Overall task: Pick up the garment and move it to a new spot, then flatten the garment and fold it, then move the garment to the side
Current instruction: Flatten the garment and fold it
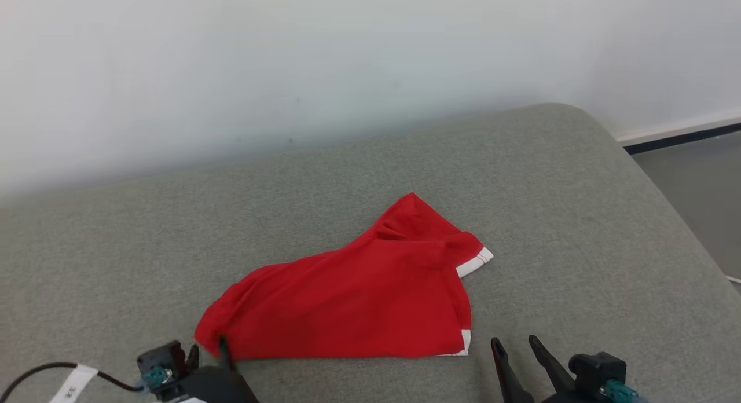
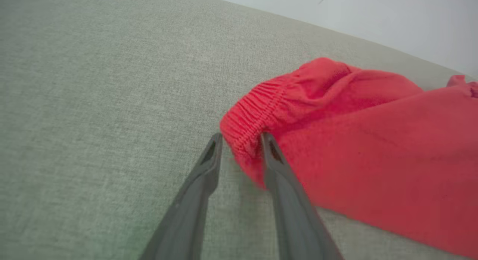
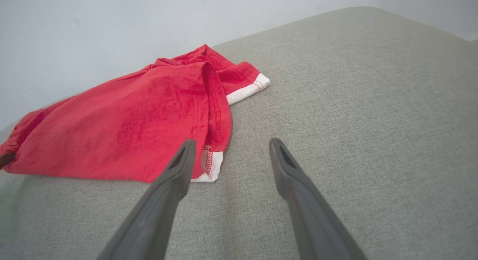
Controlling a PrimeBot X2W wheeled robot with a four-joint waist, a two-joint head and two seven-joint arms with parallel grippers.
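The garment [image 1: 359, 293] is a pair of red shorts with white hem trim, lying crumpled but mostly spread on a grey upholstered surface [image 1: 579, 218]. My left gripper [image 1: 208, 352] is at its lower left corner. In the left wrist view the left gripper [image 2: 242, 138] is open a little, and the gathered elastic waistband of the garment [image 2: 373, 148] lies loosely between the fingers. My right gripper [image 1: 514, 340] hovers open above the surface just right of the shorts' white-trimmed corner. In the right wrist view the right gripper [image 3: 231, 140] holds nothing, and the garment [image 3: 112, 133] lies to its left.
The grey surface meets a pale wall [image 1: 289, 61] at the back and drops off along its rounded right edge to the floor [image 1: 694, 189]. A black cable with a white label [image 1: 69, 383] runs in at the lower left.
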